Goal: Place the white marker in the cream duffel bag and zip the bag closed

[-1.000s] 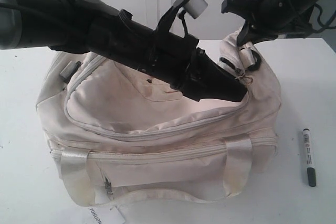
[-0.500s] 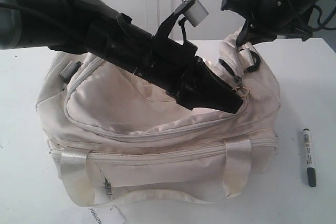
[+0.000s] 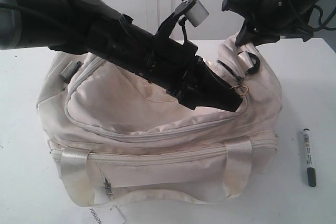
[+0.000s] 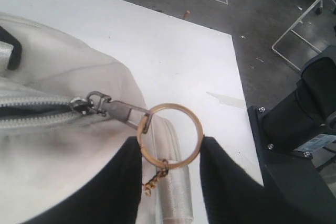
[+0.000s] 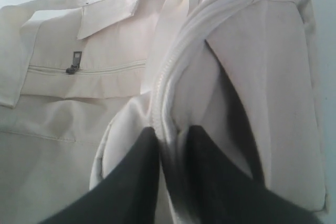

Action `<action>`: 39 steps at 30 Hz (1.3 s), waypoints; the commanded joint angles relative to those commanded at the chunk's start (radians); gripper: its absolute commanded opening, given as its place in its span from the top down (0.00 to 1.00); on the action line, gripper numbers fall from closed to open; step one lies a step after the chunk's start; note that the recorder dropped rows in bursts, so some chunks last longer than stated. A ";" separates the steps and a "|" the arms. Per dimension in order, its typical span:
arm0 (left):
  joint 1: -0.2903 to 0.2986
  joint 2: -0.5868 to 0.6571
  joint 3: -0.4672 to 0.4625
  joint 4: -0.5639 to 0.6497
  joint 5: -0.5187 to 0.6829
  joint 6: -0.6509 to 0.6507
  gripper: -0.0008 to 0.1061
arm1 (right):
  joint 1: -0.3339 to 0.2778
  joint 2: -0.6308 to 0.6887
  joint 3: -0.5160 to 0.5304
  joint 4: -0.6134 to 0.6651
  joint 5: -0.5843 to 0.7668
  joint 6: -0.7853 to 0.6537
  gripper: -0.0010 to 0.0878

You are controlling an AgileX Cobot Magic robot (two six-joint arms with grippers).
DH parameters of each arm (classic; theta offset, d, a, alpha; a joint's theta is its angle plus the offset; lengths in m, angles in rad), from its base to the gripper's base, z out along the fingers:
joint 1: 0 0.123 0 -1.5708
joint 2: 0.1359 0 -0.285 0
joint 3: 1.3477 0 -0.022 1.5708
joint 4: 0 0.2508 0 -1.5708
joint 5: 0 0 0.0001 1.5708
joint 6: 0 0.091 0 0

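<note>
paper tag [image 3: 101,214] reading roughly "TONION", white marker [image 3: 308,153] print too small

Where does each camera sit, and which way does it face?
Exterior: off-robot, facing the cream duffel bag and white marker; left arm, right arm show.
Left wrist: on its arm, past the left end effector holding the gold ring.
Right wrist: on its arm, past the right end effector at the bag's zip.
All three share the bag.

Cream duffel bag [image 3: 131,103]: soft matt cloth, smudged grey in places; its handles [image 3: 239,163] a shinier, satiny webbing; ring pull [image 4: 170,135] polished gold-coloured metal; slider [image 4: 79,104] dull grey metal; white marker [image 3: 308,153] smooth plastic; bench [image 3: 310,77] smooth matt white; left gripper [image 4: 171,141] matt black.
</note>
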 joint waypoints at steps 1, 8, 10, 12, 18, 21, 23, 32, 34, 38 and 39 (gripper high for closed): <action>0.000 0.000 0.000 0.000 0.000 0.000 0.99 | 0.000 -0.005 0.000 0.000 0.009 0.000 0.64; 0.000 0.000 0.000 0.000 0.000 0.000 0.99 | 0.000 -0.066 0.000 0.000 0.024 0.000 0.60; 0.000 0.000 0.000 0.000 0.000 0.000 0.99 | 0.000 -0.085 0.000 0.000 0.036 -0.004 0.60; 0.000 0.000 0.000 0.000 0.000 0.000 0.99 | 0.000 -0.099 0.000 0.000 0.057 -0.015 0.60; 0.000 0.000 0.000 0.000 0.000 0.000 0.99 | 0.000 -0.132 0.000 0.000 0.126 -0.060 0.60; 0.000 0.000 0.000 0.000 0.000 0.000 0.99 | 0.005 -0.140 0.000 0.000 0.153 -0.080 0.60; 0.000 0.000 0.000 0.000 0.000 0.000 0.99 | 0.012 -0.142 0.000 0.000 0.167 -0.083 0.60; 0.000 0.000 0.000 0.000 0.000 0.000 0.99 | 0.069 -0.142 0.000 -0.002 0.183 -0.123 0.51; 0.000 0.000 0.000 0.000 0.000 0.000 0.99 | 0.077 -0.142 0.000 -0.002 0.183 -0.134 0.49; 0.000 0.000 0.000 0.000 0.000 0.000 0.99 | 0.089 -0.142 0.000 -0.004 0.196 -0.138 0.49; 0.000 0.000 0.000 0.000 0.000 0.000 0.99 | 0.093 -0.142 0.002 -0.004 0.195 -0.140 0.49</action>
